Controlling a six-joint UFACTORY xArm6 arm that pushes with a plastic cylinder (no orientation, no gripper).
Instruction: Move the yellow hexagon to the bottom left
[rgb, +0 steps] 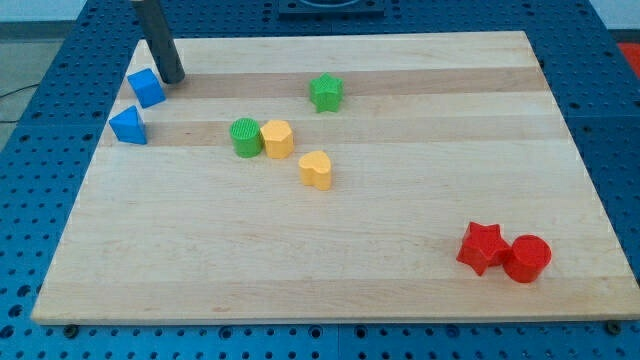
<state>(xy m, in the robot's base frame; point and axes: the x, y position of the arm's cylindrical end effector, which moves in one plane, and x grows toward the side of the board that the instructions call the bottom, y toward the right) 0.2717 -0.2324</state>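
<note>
The yellow hexagon (277, 138) stands left of the board's middle, touching a green cylinder (245, 137) on its left. A yellow heart (316, 170) lies just below and right of it. My tip (172, 78) is near the board's top left corner, right beside a blue cube (147, 87) and far to the upper left of the yellow hexagon.
A blue triangle (128, 125) lies below the blue cube near the left edge. A green star (326, 92) sits at the top middle. A red star (482, 247) and a red cylinder (527, 258) touch at the bottom right. The wooden board (300, 270) rests on a blue perforated table.
</note>
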